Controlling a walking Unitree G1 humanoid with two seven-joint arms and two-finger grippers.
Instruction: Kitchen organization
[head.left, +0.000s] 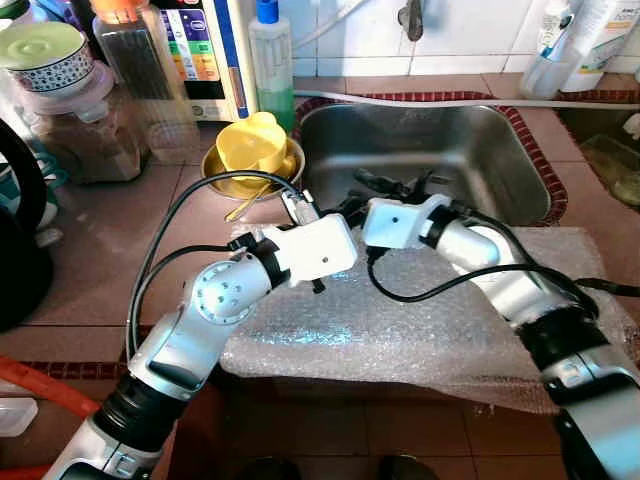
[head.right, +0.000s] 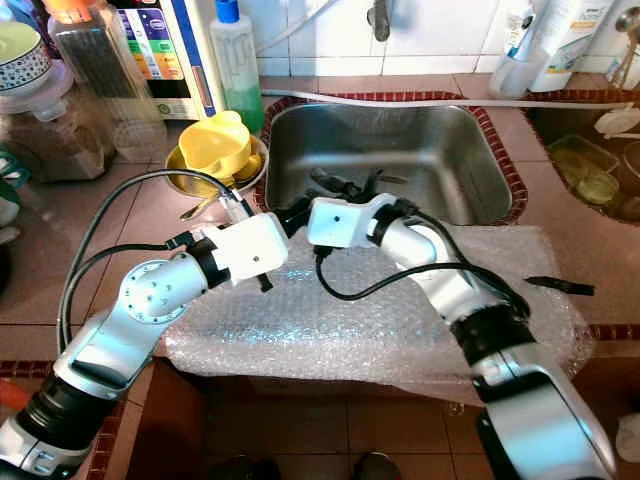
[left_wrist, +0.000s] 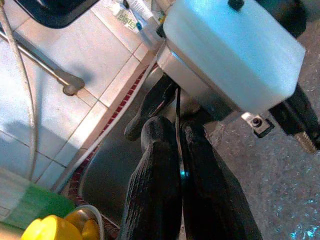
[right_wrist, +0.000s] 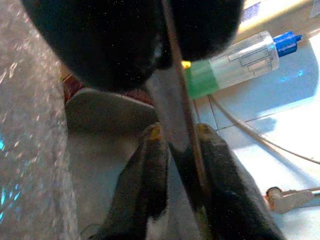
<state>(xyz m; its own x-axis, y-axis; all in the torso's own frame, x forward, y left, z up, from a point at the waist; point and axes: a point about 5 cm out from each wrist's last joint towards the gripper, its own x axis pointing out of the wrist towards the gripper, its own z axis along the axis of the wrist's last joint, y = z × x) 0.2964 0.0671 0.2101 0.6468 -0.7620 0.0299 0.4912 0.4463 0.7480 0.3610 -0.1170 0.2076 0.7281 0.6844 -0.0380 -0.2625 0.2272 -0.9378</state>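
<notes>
Knife (right_wrist: 172, 117) | thin blade, long axis along fingers | right claw (right_wrist: 177, 137) clamped on it | left claw (left_wrist: 180, 145) closed on it too, over sink (head.left: 480, 150)

1. White tiled wall (head.left: 470, 40) along the back edge of the counter, with a metal tap (head.left: 412, 20) above the sink.
2. Pinkish-brown tiled counter (head.left: 110, 250), trimmed with a dark red patterned border.
3. Stainless steel sink (head.left: 480, 150) sunk into the counter near its back edge.
4. Brown tiled floor (head.left: 330, 430) below the front edge.
5. Bright, even light throughout.
</notes>
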